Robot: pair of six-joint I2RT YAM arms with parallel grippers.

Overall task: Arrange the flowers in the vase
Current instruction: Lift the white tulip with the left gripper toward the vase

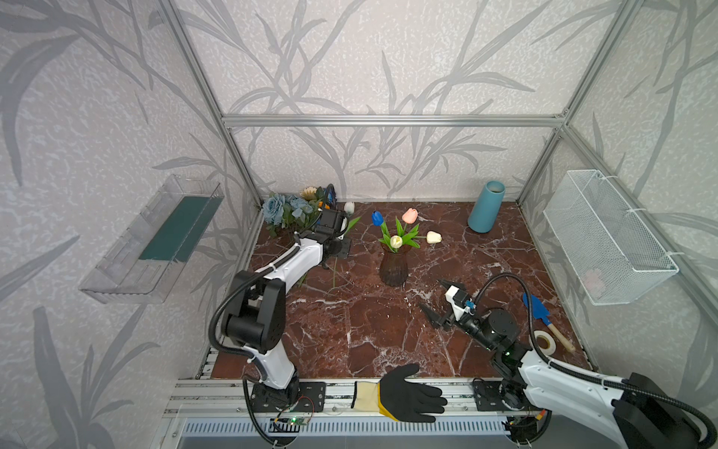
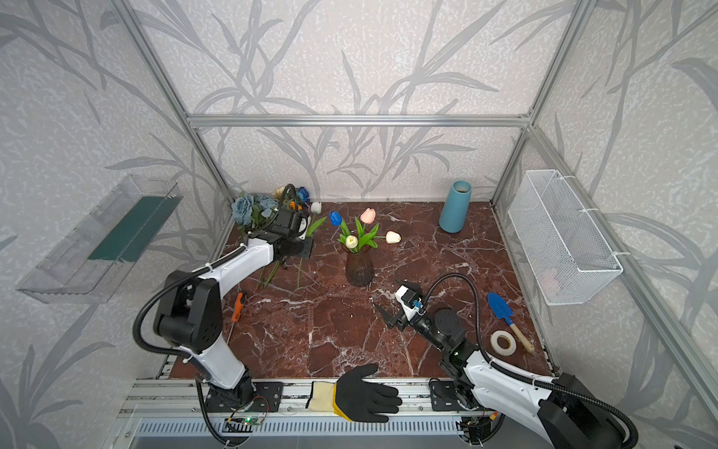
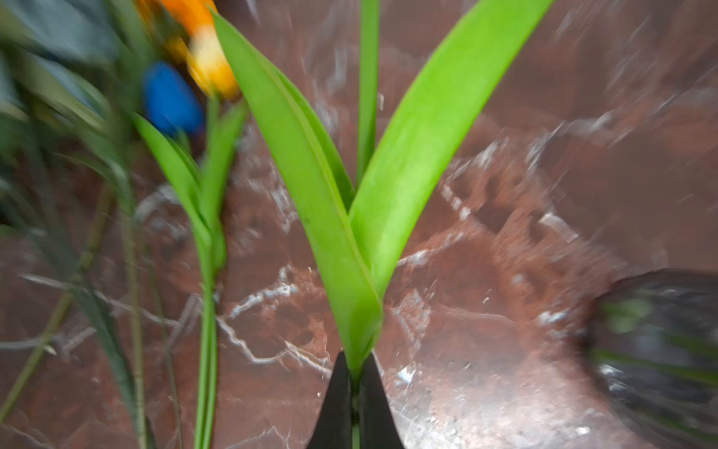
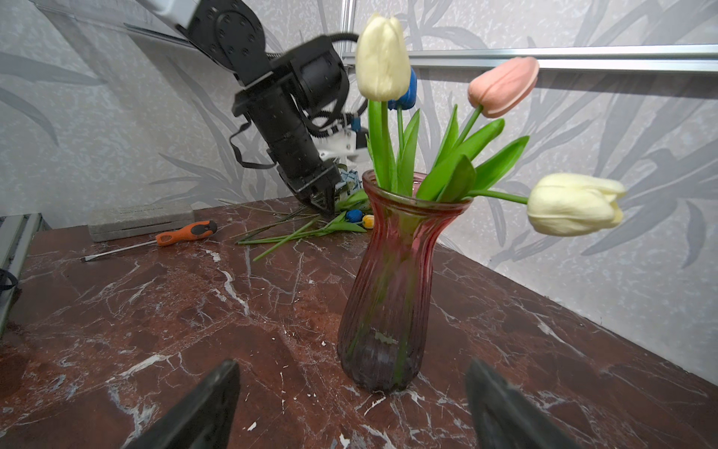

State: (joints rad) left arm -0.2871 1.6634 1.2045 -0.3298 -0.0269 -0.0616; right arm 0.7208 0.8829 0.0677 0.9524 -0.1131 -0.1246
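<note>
Our left jaws are closed on a tulip stem (image 3: 367, 97) just below where its two bright leaves (image 3: 419, 155) join, down at the surface (image 1: 349, 330) beside the loose flowers (image 1: 287, 210) in the back-left corner. Its head is out of frame, but it is probably the white tulip (image 1: 349, 207). We judge it light and springy with slick, soft leaves, so the bare stem is the sound hold. Our right jaws stand wide and empty before the glass vase (image 4: 388, 291), which holds four tulips (image 4: 501, 85) and looks easy to tip.

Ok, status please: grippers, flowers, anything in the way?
Left gripper shut on tulip stem, jaws at leaf base. Right gripper open, empty. Vase holds four tulips. Loose stems beside grasp.
</note>
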